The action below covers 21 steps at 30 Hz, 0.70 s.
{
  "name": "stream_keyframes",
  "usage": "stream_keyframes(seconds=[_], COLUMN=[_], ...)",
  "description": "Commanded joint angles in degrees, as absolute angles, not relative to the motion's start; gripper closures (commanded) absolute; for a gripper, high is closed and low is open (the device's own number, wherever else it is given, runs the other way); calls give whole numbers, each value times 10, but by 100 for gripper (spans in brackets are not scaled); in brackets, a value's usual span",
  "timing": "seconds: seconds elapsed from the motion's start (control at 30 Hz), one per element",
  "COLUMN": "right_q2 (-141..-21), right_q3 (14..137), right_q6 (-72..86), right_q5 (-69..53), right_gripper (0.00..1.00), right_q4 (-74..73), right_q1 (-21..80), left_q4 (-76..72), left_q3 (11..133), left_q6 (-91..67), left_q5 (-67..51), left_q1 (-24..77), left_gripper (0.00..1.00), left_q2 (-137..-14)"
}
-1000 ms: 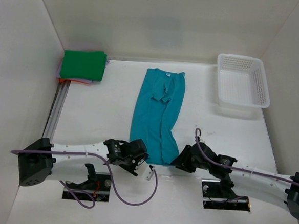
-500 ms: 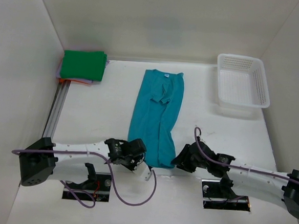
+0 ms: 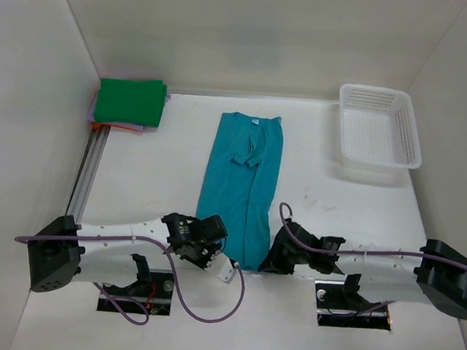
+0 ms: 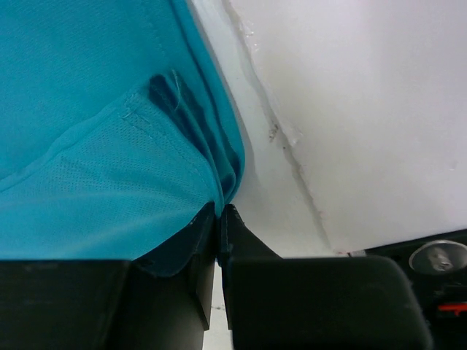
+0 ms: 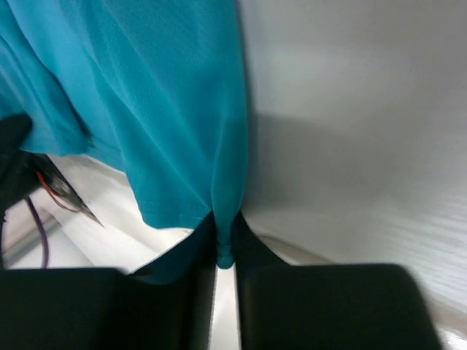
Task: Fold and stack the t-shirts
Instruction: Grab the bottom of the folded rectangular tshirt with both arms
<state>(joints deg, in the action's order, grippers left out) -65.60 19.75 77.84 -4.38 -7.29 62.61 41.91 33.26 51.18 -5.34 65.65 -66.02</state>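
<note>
The teal blue soft cloth t-shirt [image 3: 245, 184], already narrowed into a long strip, is laid in the middle of the white table [image 3: 161, 178]. Its long axis runs straight away from the arms, with the collar at the far end. The near hem is held at both corners: the left gripper [image 4: 219, 219] is clenched on the left corner, and the right gripper [image 5: 225, 244] seems to be pinched on the right one, although that view is blurred. The hem is probably to be carried forward along this axis, with both arms equally near.
</note>
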Motion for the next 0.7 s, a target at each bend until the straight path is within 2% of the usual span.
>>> stream_keyframes(seconds=[0.0, 0.07, 0.4, 0.67], right_q2=[-674, -679, -684, -674], right_q3=[225, 237, 297, 392], right_q6=[789, 788, 752, 658], right_q5=[-64, -64, -90, -112], right_gripper=[87, 93, 93, 91], right_q4=[-64, -62, -90, -165], right_q1=[646, 648, 634, 538], left_q4=[456, 469, 509, 513], left_q3=[361, 366, 394, 512], left_q6=[485, 481, 472, 497], left_q5=[-91, -94, -120, -195], left_q1=[659, 659, 638, 466], left_gripper=[97, 97, 96, 96], left_q2=[-639, -633, -606, -669])
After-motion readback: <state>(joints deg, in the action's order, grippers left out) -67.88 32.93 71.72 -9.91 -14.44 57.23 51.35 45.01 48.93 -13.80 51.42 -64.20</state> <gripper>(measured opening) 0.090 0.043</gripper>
